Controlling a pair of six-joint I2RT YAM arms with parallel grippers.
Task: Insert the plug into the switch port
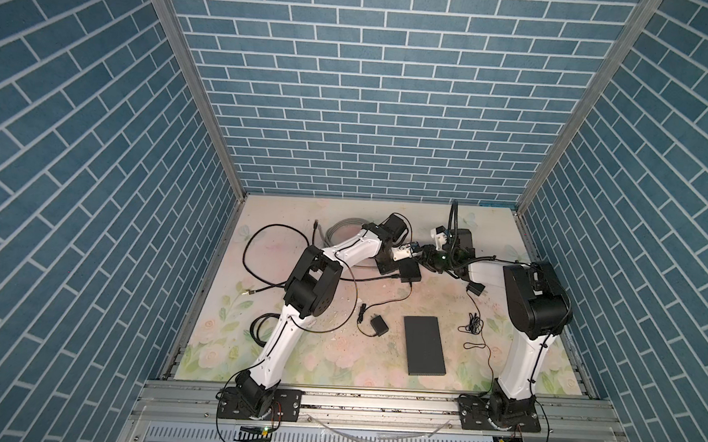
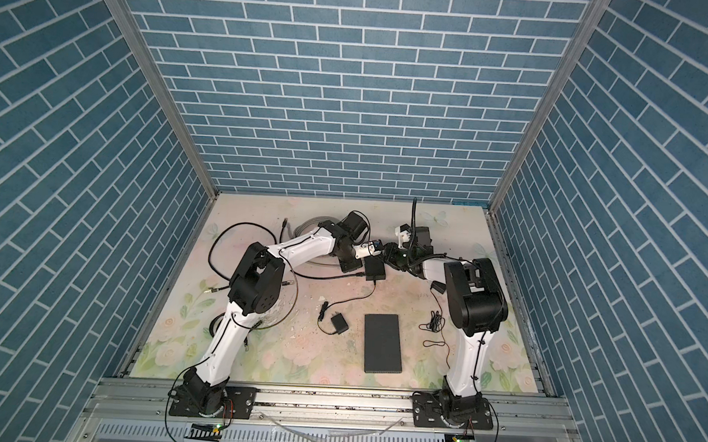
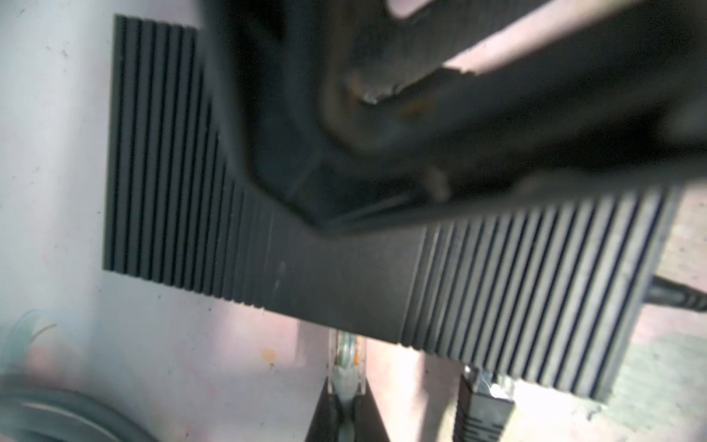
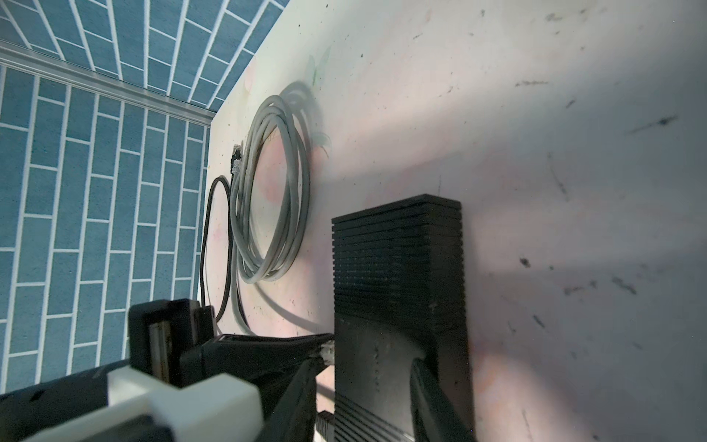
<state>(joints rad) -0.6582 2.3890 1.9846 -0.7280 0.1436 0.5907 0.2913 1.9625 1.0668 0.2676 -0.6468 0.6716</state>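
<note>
The switch [image 3: 344, 275] is a small black ribbed box lying on the flowered mat at mid-back in both top views [image 1: 410, 270] [image 2: 374, 270]. My left gripper [image 3: 347, 398] is shut on a clear plug [image 3: 347, 359] with a grey cable. The plug's tip sits at the switch's port edge, and how far it is in cannot be told. My right gripper [image 4: 369, 367] is over the switch [image 4: 382, 268], part open, not shut on it. Both grippers meet over the switch in a top view, left [image 1: 419, 253] and right [image 1: 431, 262].
A black plug [image 3: 482, 409] sits in a neighbouring port, and a black power lead [image 3: 677, 298] leaves the switch's end. A grey cable coil [image 1: 339, 229] lies behind the left arm. A flat black box [image 1: 425, 345], a black adapter [image 1: 378, 327] and loose black cables [image 1: 268, 246] lie nearer the front.
</note>
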